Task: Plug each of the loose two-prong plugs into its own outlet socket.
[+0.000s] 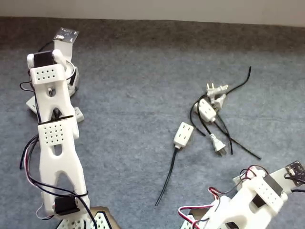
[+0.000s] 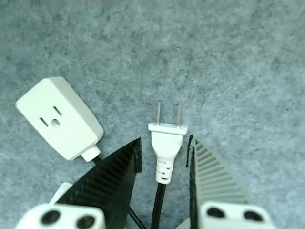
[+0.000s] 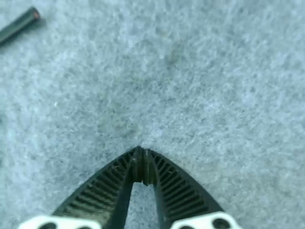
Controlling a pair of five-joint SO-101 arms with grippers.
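Note:
In the left wrist view a white two-prong plug [image 2: 167, 142] lies on the grey carpet with its prongs pointing away from the wrist. My left gripper [image 2: 164, 149] is open, one finger on each side of the plug body with a gap on both. A white outlet socket [image 2: 59, 117] lies beside it, face up. In the high view another socket [image 1: 183, 134] with a black cable lies mid-table. Further right, a third socket [image 1: 206, 110] and three loose plugs [image 1: 217, 89] [image 1: 218, 144] sit tangled in black cables. My right gripper [image 3: 142, 156] is shut on nothing above bare carpet.
The left arm [image 1: 55, 138] stretches along the left side of the table, and the right arm [image 1: 252, 198] sits at the front right corner. A black cable end [image 3: 19, 24] lies off to one side of the right gripper. Open carpet lies between the arms.

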